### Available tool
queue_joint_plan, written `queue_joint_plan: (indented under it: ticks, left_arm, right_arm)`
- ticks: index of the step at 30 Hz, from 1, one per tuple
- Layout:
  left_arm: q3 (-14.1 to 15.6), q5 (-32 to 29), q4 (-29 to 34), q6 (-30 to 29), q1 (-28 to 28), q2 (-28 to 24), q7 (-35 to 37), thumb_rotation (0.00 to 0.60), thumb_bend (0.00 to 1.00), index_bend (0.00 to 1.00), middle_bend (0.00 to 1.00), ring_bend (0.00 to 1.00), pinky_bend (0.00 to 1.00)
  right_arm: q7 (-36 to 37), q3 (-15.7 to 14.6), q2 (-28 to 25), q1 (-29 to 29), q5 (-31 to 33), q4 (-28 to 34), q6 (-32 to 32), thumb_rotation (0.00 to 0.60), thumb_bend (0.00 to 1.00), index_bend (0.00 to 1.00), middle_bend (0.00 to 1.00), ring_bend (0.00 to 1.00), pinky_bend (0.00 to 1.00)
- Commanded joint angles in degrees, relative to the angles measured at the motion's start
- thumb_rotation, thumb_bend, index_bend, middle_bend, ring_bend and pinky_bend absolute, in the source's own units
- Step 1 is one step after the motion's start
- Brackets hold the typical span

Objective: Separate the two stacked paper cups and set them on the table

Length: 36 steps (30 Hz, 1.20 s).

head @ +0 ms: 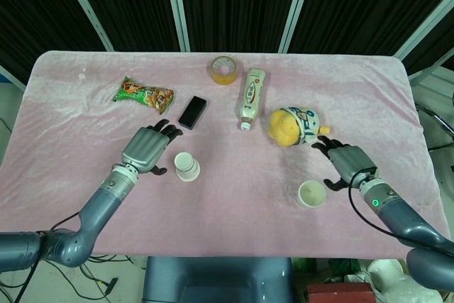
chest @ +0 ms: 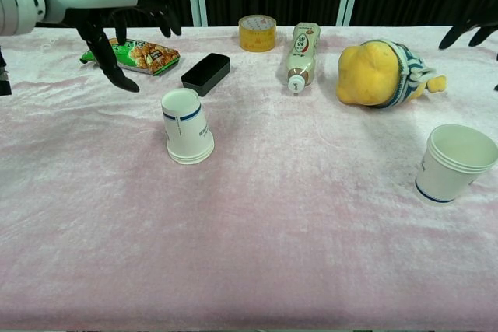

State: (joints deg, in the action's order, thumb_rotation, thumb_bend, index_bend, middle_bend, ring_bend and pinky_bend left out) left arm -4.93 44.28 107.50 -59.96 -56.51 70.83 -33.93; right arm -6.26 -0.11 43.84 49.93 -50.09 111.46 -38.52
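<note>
Paper cups apart on table: left cup [head: 186, 167] upside down beside left hand [head: 145, 149] fingertips, right cup [head: 311, 194] upright near right hand [head: 347, 163]. Both hands spread, empty. We lift straight clear, brushing neither.

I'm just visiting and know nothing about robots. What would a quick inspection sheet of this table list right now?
Surface: pink cloth table, wrinkled.
Job's things: left cup standing upside down; right cup upright, rim looks doubled.
Clutter: snack bag, black box, tape roll, bottle lying down, plush toy.
Robot hands: left robot hand open, beside the left cup, not touching; right robot hand open, clear of the right cup.
Cables: a cable along the right arm; more on the floor.
Surroundings: dark curtains behind.
</note>
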Motion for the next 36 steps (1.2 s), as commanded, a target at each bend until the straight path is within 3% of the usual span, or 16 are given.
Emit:
queue_joint_plan:
  ticks: [1,8,12,13,16,21,27,36]
  left_arm:
    - [-0.1,3.0,3.0,-4.3,2.1,-2.9,-0.4,0.6,0.12,0.16,0.12,0.0,0.24]
    - [2.5,13.3,5.1,-13.7,9.6,-7.0,2.9,0.6,0.1,0.15,0.11,0.0,0.23]
    - [5.9,20.7,5.0,-16.9,15.4,-10.0,9.0,0.6,0.1,0.15,0.11,0.0,0.23]
    - [7.9,22.6,4.6,-18.2,18.3,-11.1,11.3,0.6,0.1,0.14,0.11,0.0,0.22]
    - [12.7,30.7,1.9,-21.9,24.7,-12.9,18.8,0.6,0.1,0.14,0.11,0.0,0.22]
    - [16.5,39.3,-6.8,-29.1,33.6,-11.9,27.6,0.6,0.1,0.14,0.11,0.0,0.21]
    - [16.8,42.4,-15.9,-34.0,40.2,-9.2,34.3,0.6,0.1,0.14,0.1,0.0,0.18]
    - [14.7,42.1,-19.8,-34.1,44.5,-7.4,37.2,0.6,0.07,0.13,0.08,0.0,0.1]
  right_arm:
    - [8.5,3.0,-4.0,-8.4,-8.5,-1.9,-9.2,0.6,0.25,0.13,0.0,0.08,0.21]
    - [23.3,3.3,1.4,-21.2,-18.9,-18.8,-26.3,0.6,0.23,0.11,0.0,0.08,0.21]
    - [29.0,1.2,4.7,-26.9,-24.5,-26.8,-32.1,0.6,0.23,0.1,0.0,0.08,0.21]
    - [28.7,-0.3,5.3,-29.4,-25.9,-28.5,-34.3,0.6,0.23,0.1,0.0,0.08,0.21]
    - [28.7,-2.0,7.3,-34.9,-29.6,-30.5,-41.7,0.6,0.23,0.1,0.0,0.08,0.21]
    - [28.0,-4.5,9.1,-41.1,-33.9,-30.3,-48.4,0.6,0.22,0.1,0.0,0.08,0.21]
    - [23.9,-5.9,13.5,-46.0,-36.4,-31.4,-52.6,0.6,0.21,0.1,0.0,0.08,0.21]
    - [18.5,-3.9,17.3,-48.5,-36.5,-32.8,-54.7,0.6,0.21,0.1,0.0,0.08,0.2]
